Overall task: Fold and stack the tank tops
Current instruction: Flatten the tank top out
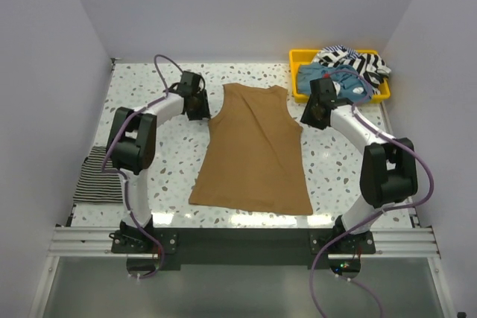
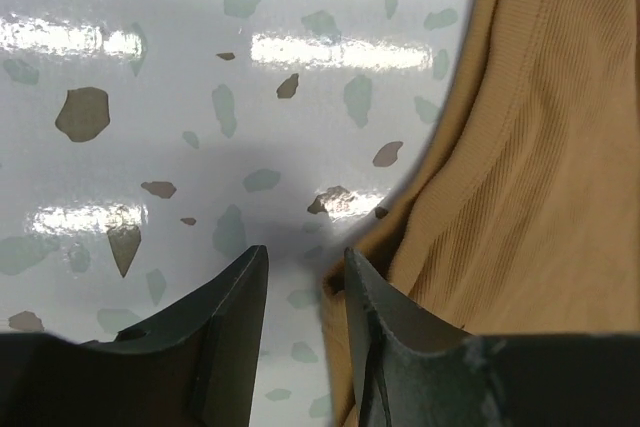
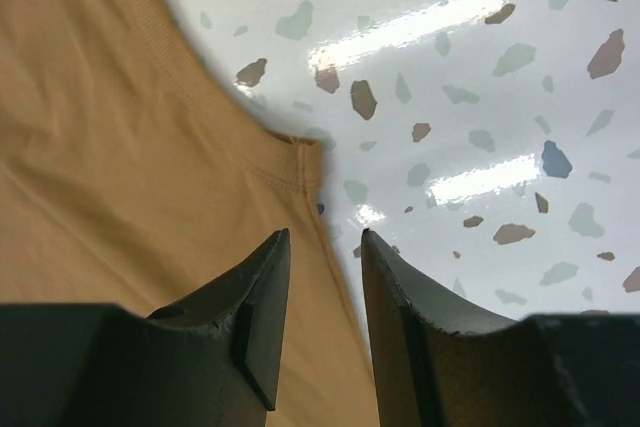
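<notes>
Top external view: tan tank top [image 1: 257, 147] spread flat and face up, neck end away from the arm bases, hem toward them. Laid out whole like this, probably so both sides can be reached for a fold. Well off its left side, level with the hem, a folded striped tank top [image 1: 100, 176], likely the start of the stack. Beyond its right shoulder, a yellow tray [image 1: 297, 56] heaped with unfolded tops, one boldly striped [image 1: 350, 61], one light blue [image 1: 332, 78]. Left gripper [image 1: 201, 112] down at the tan top's left armhole and right gripper [image 1: 307, 118] at its right armhole, mirrored, seemingly to take both edges at once. Left wrist view: fingers released, a narrow gap between them showing bare speckled table [image 2: 180, 97] and the ribbed armhole edge just beside one finger and not pinched. Right wrist view: fingers likewise parted, poised over the corner at the foot of the armhole, nothing grasped. Next move, by this look: closing on each edge without catching only the binding.
</notes>
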